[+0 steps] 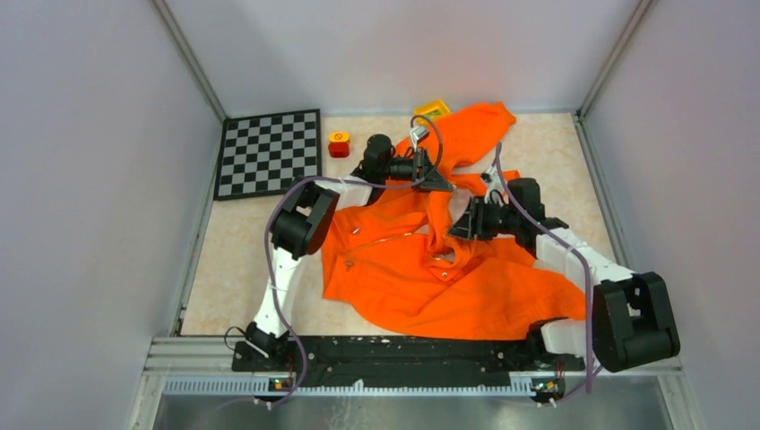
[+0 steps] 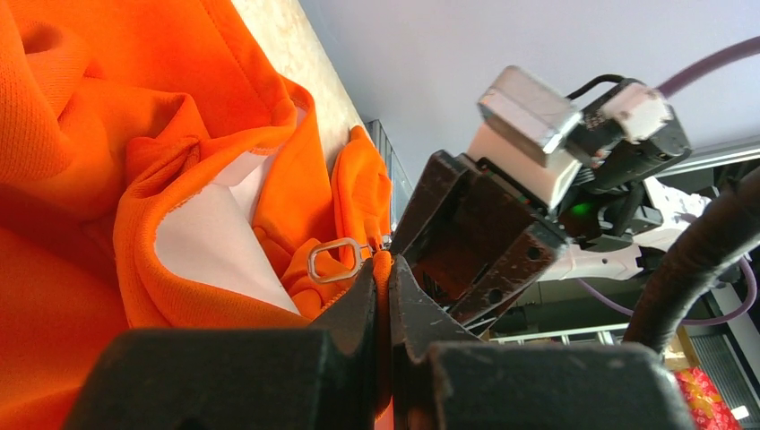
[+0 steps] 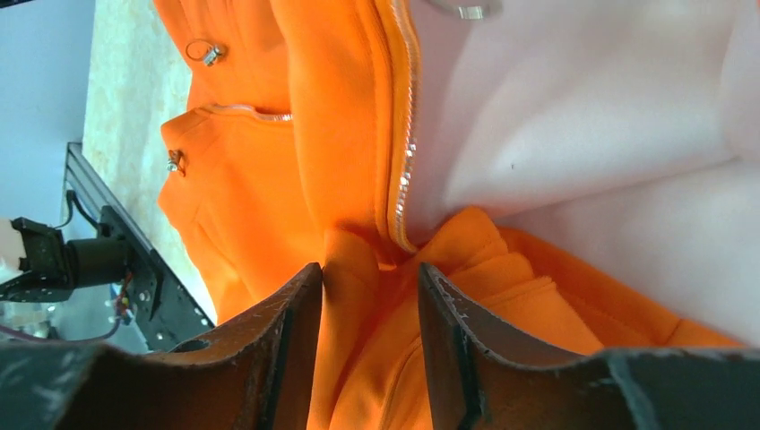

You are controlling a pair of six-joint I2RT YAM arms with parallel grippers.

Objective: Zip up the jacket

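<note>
The orange jacket [image 1: 430, 287] lies rumpled mid-table [image 1: 242, 269], one part reaching the far edge. The left gripper [image 2: 385, 269] is pinched tight on its fabric beside the zipper pull [image 2: 334, 260]. The right gripper [image 3: 369, 296], fingers half parted, clasps a thick fold by the zipper [image 3: 405, 170].

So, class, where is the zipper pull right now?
In the left wrist view, the zipper pull sits mid-frame on the jacket edge, right beside the tips of the left tool, which pinches that fabric.
</note>
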